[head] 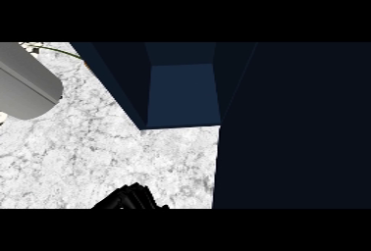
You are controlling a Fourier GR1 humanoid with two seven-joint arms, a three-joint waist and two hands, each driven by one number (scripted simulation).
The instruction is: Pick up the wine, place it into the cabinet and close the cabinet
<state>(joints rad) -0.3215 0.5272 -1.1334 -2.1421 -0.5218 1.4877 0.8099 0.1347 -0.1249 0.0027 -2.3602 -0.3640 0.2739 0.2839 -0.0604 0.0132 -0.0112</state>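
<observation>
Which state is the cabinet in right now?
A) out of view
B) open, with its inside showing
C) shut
B: the cabinet stands open, its lighter blue inside wall showing between dark side panels above the counter.

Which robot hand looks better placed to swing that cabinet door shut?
Right, tentatively. The only robot hand showing sits at the lower edge, left of middle, open, on the inner side of the dark door of the open cabinet. The right hand is out of view, so its reach cannot be judged.
</observation>
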